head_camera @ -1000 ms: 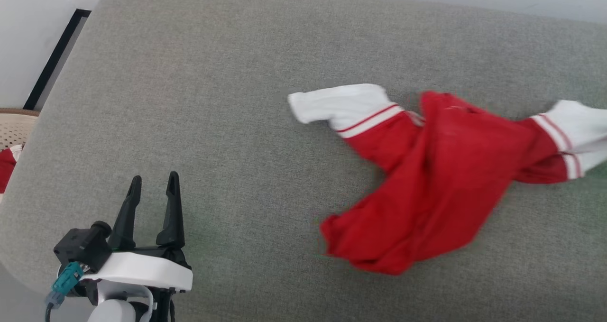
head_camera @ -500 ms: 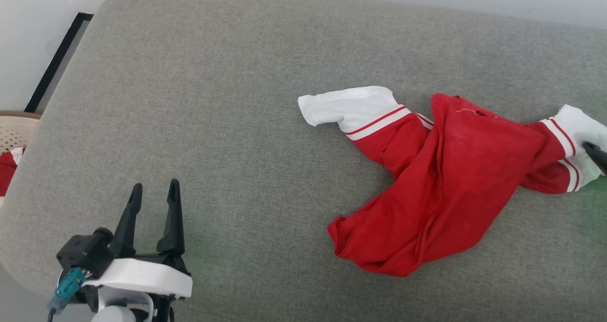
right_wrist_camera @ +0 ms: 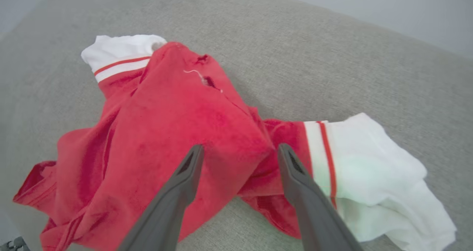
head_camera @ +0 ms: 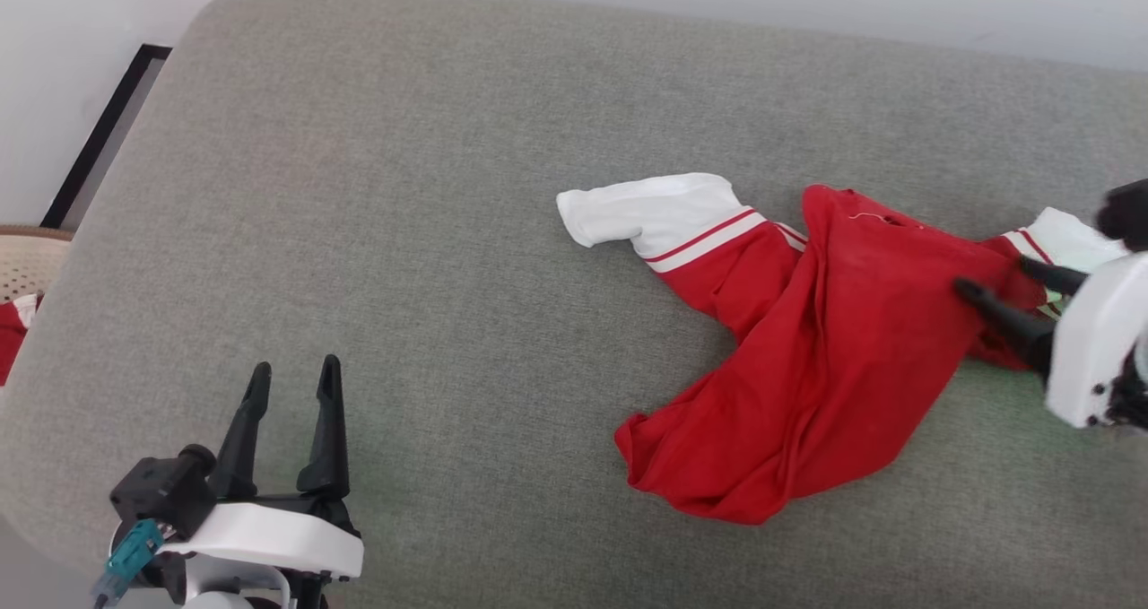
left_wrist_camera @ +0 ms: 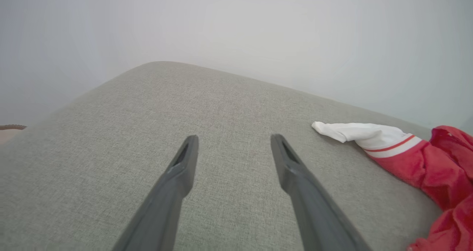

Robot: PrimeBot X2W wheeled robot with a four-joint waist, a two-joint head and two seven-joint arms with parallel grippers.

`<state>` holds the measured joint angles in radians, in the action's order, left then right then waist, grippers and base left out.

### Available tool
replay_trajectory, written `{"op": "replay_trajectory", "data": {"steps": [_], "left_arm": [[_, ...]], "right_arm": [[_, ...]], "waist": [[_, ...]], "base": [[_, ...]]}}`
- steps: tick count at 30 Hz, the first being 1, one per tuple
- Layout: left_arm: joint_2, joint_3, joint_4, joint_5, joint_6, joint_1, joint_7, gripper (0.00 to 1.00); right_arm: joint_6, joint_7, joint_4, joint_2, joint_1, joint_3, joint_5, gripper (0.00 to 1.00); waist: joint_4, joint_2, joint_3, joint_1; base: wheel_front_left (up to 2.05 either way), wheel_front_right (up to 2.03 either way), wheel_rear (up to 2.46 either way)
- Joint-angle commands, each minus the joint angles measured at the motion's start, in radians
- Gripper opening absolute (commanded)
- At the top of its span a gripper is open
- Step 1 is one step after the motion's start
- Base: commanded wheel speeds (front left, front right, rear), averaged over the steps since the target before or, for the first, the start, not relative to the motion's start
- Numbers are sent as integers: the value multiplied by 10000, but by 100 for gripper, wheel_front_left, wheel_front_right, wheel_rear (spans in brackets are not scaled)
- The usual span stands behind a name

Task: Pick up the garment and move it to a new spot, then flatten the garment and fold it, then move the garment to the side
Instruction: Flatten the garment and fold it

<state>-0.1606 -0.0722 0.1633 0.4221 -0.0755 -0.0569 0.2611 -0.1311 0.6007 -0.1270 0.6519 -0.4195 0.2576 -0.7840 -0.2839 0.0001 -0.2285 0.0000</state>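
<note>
Head view looks down on the cushion [head_camera: 404, 232]; both wrist views skim it low, sharing the garment [head_camera: 834, 367].

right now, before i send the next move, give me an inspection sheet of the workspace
surface: grey fabric cushion, rounded corner at the far left
job's things: red T-shirt with white sleeves, crumpled on the right half, neither flattened nor folded
clutter: nothing seen on the cushion
grippers: left gripper with jaws open, holding nothing, over bare cushion; right gripper with jaws open over a red fold beside the right-hand sleeve, gripping nothing
cables: teal plug with a short lead at the left wrist
surroundings: pale wall, black strip along it, beige perforated item with red cloth at the left edge
</note>
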Motion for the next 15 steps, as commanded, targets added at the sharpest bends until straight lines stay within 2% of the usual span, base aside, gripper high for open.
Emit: {"op": "replay_trajectory", "data": {"steps": [1, 8, 10, 15], "left_arm": [[9, -34, 28, -1, -57, -119, 56, 100], [146, -87, 161, 45, -116, -376, 56, 100], [193, -79, 185, 33, -135, -435, 56, 100], [232, 43, 267, 6, -165, -384, 56, 100]], "right_arm": [[9, 74, 86, -66, 30, 10, 153, 100], [7, 450, -753, -596, -544, 584, 1341, 100], [7, 375, -1070, -707, -792, 820, 1421, 0], [7, 386, -884, -663, -1049, 1294, 1100, 0]], "waist": [[-60, -1, -51, 0], [-340, -1, -275, 0], [-374, -1, -314, 0], [-354, -1, -285, 0]], "base": [[0, 0, 0], [0, 0, 0], [0, 0, 0], [0, 0, 0]]}}
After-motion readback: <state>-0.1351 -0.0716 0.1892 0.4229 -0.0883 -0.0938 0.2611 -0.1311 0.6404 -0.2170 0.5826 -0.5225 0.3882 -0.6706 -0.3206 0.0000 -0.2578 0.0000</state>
